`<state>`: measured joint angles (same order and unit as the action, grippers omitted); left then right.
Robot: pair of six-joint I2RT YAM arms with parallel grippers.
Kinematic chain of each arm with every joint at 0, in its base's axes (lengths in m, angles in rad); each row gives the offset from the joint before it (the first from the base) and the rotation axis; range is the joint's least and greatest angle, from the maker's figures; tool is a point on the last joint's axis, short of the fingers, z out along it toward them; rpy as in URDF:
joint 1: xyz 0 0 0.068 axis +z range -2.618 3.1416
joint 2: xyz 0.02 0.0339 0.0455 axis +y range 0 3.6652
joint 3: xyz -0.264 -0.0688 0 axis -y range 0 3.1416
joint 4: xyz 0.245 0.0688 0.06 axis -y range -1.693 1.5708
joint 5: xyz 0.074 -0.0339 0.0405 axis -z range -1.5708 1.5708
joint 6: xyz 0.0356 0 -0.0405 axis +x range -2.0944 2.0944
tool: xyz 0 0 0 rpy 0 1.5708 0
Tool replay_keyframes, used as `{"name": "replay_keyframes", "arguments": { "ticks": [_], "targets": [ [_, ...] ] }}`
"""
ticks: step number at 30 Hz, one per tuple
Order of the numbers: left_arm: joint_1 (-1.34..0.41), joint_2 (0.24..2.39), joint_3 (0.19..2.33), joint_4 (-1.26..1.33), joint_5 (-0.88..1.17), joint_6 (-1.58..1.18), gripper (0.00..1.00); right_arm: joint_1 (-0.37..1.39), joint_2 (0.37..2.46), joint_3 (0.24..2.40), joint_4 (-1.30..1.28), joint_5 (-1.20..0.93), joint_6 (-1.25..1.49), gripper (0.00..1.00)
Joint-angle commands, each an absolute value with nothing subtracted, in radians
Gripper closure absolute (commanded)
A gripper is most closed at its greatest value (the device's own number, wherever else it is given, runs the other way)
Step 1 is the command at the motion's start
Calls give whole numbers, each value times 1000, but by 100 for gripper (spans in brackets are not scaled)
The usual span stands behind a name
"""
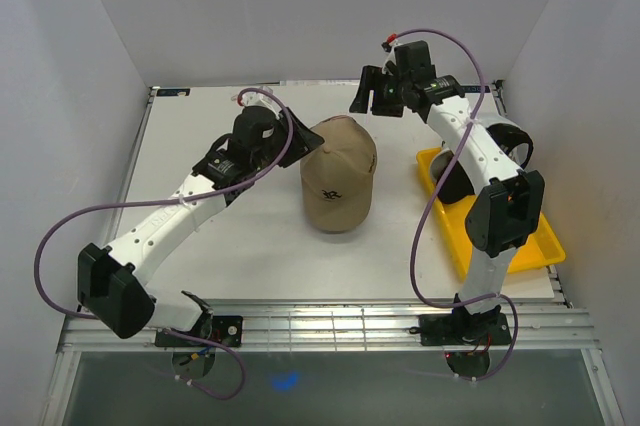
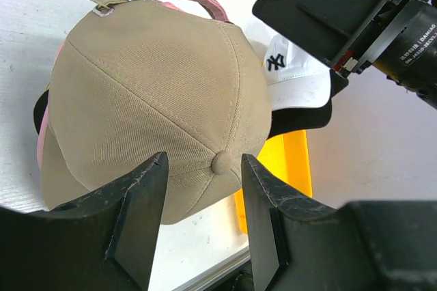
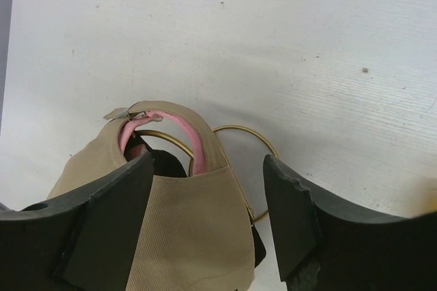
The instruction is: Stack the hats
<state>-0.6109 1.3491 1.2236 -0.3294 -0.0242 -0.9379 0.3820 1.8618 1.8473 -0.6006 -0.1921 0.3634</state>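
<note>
Tray (image 2: 295, 161) holds white NY cap (image 2: 293, 76) — left pincer (image 2: 203, 162), right pincer (image 3: 208, 161) both gape empty.

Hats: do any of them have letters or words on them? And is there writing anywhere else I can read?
"NY": dark letters on the front of the white cap.
Tan cap: a dark mark on its front, too small to read.
Right arm: small white print on its black body, too blurred to read.
Other writing shows on a small black label at the table's edge.
</note>
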Motion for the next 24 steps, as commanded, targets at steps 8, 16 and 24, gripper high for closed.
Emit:
{"name": "replay_keyframes", "arguments": {
  "ticks": [8, 16, 24],
  "targets": [
    [-614, 1253, 1227, -341, -49, -874, 42, 365, 1740, 1901, -785, -17, 373, 29],
    [-614, 1152, 1215, -348, -55, -854, 42, 207, 1442, 1703, -916, 37, 416, 34],
    [-614, 1089, 1220, -368, -28, -842, 42, 45, 1216, 1444, -927, 60, 394, 42]
  ]
}}
